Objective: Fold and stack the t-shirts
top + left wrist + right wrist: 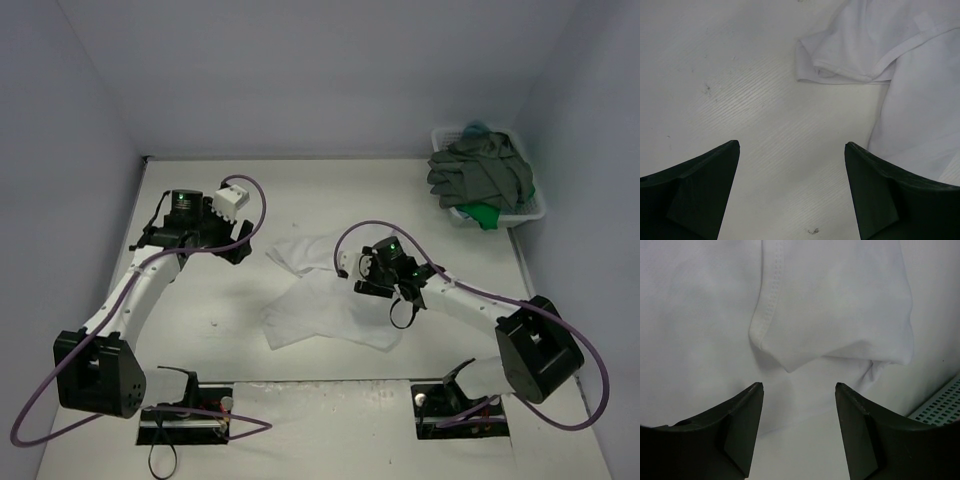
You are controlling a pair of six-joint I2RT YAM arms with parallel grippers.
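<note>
Where it folds, the soft white t-shirt [840, 300] shows stitching.

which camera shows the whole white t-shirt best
Top external: the white t-shirt lies crumpled on the table, nearly all its outline visible, the right arm covering one edge. Left wrist catches only a sleeve and nearby cloth; right wrist shows only a close-up of a stitched hem fold.

White t-shirt [330, 300] rumpled centrally, grey t-shirt [480, 170] atop green t-shirt [482, 214]
</note>
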